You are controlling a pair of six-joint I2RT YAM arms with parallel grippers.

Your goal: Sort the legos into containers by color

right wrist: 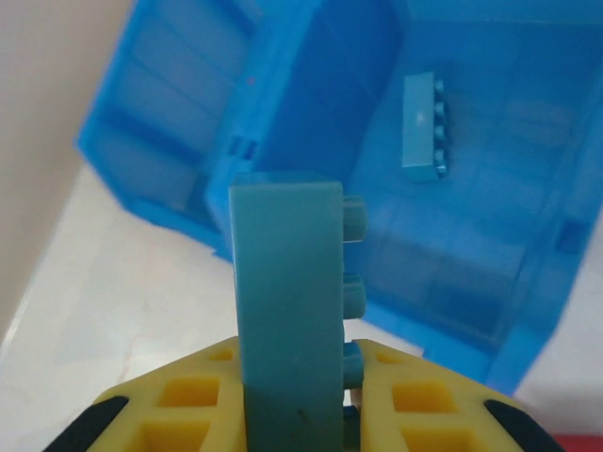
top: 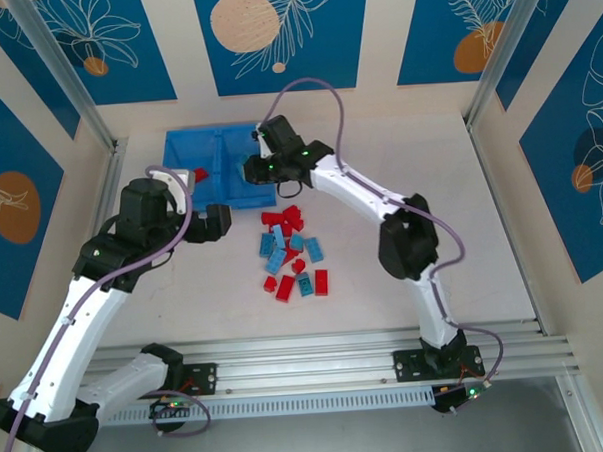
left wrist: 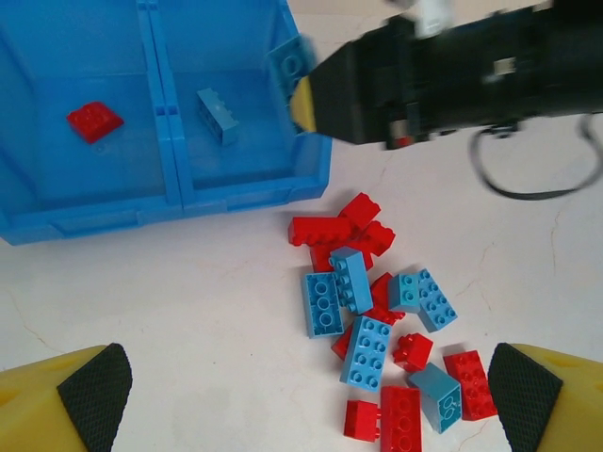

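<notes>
Step in hand: placing. The right gripper [right wrist: 292, 386] is clamped on a blue brick [right wrist: 287, 282], its jaws shut on the brick's studded face and underside and the studs pointing sideways. In the left wrist view, the brick hangs at the outer wall of the tray's [left wrist: 236, 193] right compartment [left wrist: 250, 151], above the rim.

That compartment holds one loose blue brick [left wrist: 217, 115]. The left compartment [left wrist: 57, 179] holds one red brick [left wrist: 94, 121]. The right compartment is therefore judged to be the blue one.

Next move: shift the held brick slightly inward, clear of the wall, then part the jaws so that it drops inside.

The left gripper [left wrist: 301, 400] hovers with its jaws wide apart. It holds nothing and touches nothing, above the worktop [left wrist: 188, 311] beside the pile [left wrist: 377, 320]. The pile of mixed red and blue bricks lies just in front of the tray, unsorted.
</notes>
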